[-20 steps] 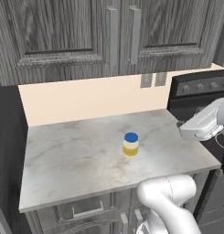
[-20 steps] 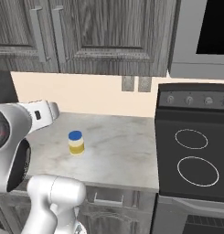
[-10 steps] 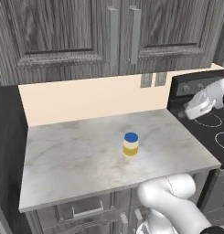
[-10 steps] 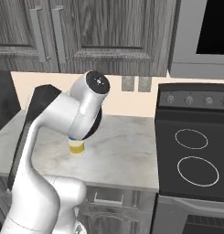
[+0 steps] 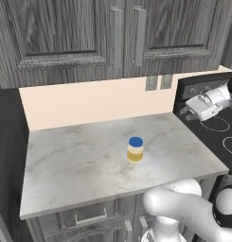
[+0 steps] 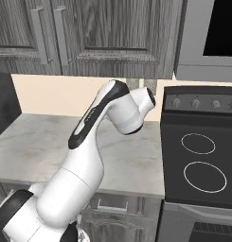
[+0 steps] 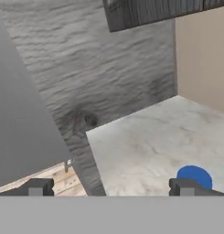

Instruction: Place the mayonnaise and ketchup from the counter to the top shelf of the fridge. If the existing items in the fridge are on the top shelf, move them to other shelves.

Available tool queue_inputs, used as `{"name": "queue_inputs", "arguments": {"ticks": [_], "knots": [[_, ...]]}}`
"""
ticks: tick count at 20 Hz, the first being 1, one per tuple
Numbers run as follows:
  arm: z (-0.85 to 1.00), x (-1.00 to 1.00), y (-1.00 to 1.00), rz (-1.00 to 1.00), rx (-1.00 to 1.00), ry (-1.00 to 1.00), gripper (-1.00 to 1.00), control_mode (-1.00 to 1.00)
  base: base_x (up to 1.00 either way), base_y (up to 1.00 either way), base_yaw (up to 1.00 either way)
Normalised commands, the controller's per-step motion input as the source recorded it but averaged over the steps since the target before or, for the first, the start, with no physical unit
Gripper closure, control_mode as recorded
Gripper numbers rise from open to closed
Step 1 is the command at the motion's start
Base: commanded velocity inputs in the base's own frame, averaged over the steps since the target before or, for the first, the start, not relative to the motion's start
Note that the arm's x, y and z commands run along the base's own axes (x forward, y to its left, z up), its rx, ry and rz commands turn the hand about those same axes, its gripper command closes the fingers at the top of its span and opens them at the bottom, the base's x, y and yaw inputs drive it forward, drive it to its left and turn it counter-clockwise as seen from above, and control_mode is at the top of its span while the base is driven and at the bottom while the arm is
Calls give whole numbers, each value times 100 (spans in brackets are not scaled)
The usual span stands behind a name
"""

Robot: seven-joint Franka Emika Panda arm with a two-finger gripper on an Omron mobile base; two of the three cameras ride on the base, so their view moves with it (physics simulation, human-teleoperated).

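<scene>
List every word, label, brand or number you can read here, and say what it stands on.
None can be read.
Jar on the counter: blue lid, pale and yellow bands, no print that shows.
Stove knobs: any marks are too small to read.
Cabinets and outlets: blank.

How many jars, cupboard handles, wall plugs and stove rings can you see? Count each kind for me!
Jars with a blue lid: 1
Cupboard handles: 4
Wall plugs: 2
Stove rings: 2
Total: 9
</scene>
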Motion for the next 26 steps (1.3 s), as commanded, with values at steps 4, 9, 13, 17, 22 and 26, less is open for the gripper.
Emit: {"name": "queue_inputs", "arguments": {"ticks": [4, 9, 13, 17, 22, 26], "knots": [[-55, 19, 0, 29, 2, -9, -100, -100, 0, 0, 0], [-59, 6, 9, 16, 0, -12, -100, -100, 0, 0, 0], [-64, 5, 22, 3, 0, -13, -100, -100, 0, 0, 0], [-75, 5, 46, 0, 3, -13, -100, -100, 0, 0, 0], [-22, 26, 17, -8, 0, -4, -100, -100, 0, 0, 0], [-1, 49, 9, -1, 0, 0, -100, -100, 0, 0, 0]]}}
